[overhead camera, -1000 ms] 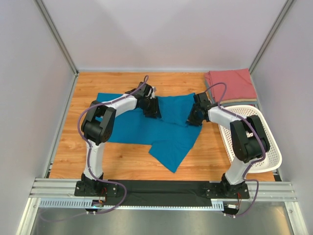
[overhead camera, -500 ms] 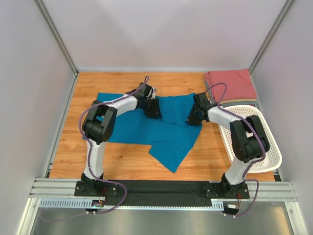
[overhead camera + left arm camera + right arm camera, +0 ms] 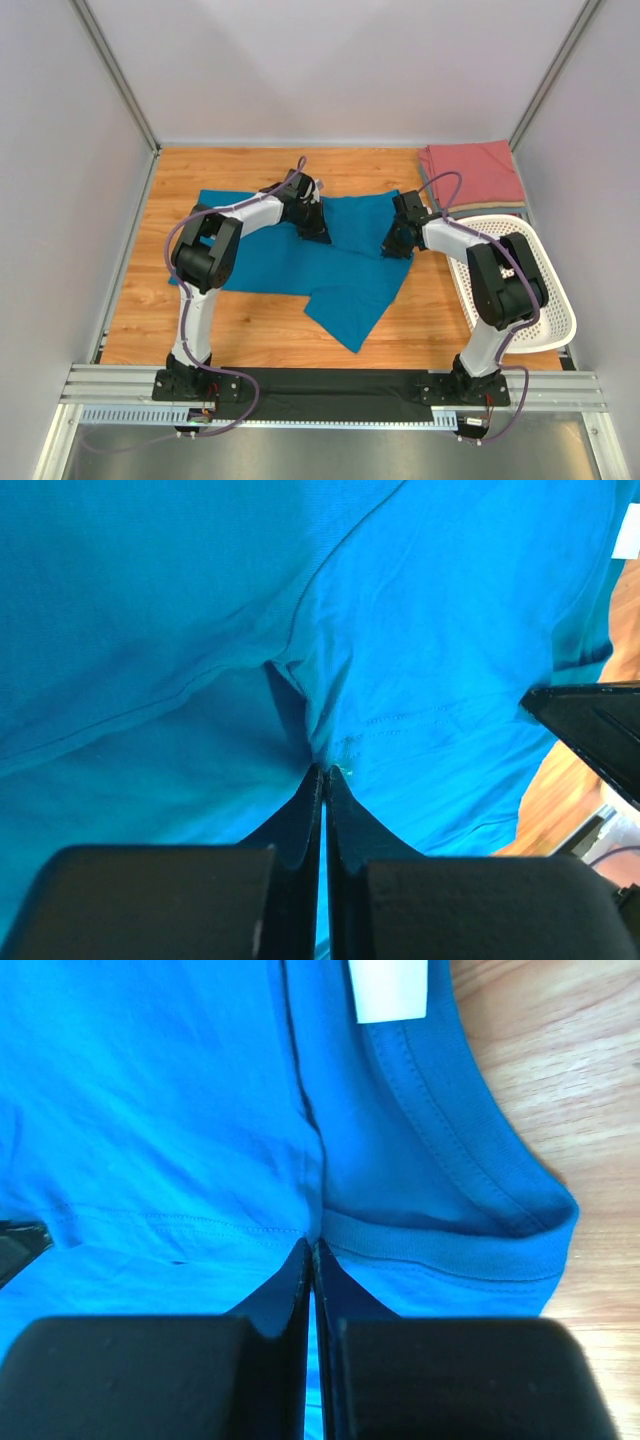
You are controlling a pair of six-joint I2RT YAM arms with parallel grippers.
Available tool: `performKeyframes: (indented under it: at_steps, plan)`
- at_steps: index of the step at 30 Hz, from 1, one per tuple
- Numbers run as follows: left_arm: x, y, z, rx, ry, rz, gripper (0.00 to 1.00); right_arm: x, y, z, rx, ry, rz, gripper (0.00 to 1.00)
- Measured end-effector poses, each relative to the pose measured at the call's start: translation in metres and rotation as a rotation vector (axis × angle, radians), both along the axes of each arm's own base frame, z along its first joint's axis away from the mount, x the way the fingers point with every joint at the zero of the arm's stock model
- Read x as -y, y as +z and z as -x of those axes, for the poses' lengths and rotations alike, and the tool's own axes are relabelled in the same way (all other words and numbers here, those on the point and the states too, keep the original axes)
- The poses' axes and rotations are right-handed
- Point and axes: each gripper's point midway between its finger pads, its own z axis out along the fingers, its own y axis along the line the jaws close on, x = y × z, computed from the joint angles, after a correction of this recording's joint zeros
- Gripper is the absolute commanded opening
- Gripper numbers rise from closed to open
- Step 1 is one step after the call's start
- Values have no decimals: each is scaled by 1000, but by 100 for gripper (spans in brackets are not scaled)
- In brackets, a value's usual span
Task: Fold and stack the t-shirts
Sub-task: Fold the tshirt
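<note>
The teal-blue t-shirt (image 3: pixel 265 268) lies spread on the wooden table (image 3: pixel 200 165), left of centre to centre, its body running left to right and one flap hanging askew toward the near edge. The overhead view shows this whole outline, and the two arms reaching in to its far edge, but it cannot show what the fingers are doing. The wrist cameras do. From the left wrist the left gripper (image 3: pixel 322 772) has its fingers pressed together to a thin slit, with a small ridge of the teal-blue t-shirt (image 3: pixel 450 630) nipped at their tips and creases running away from the pinch. From the right wrist the right gripper (image 3: pixel 312 1247) is likewise closed tight, its tips biting the teal-blue t-shirt (image 3: pixel 150 1110) where a stitched band meets a vertical seam, close to the cloth's edge with bare wood just beyond. Overhead, the left gripper (image 3: pixel 316 228) sits near the shirt's far middle and the right gripper (image 3: pixel 393 243) at its right end, a short way apart. Only the right wrist view shows a white sewn-in label (image 3: pixel 392 990), plain white as far as it shows; the left wrist view catches a sliver of a white tag (image 3: pixel 628 532) at its edge, too small to read. At the far right corner lies a folded salmon-red t-shirt (image 3: pixel 472 173), and nearer, along the right side, a white perforated basket (image 3: pixel 567 318) stands tilted.
</note>
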Motion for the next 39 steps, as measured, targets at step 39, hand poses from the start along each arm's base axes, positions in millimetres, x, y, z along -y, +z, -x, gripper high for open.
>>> performKeyframes:
  at_steps: [39]
  plan:
    - [-34,5,4,-81,51,-246,23,-17,25,31,138,-85,54,30]
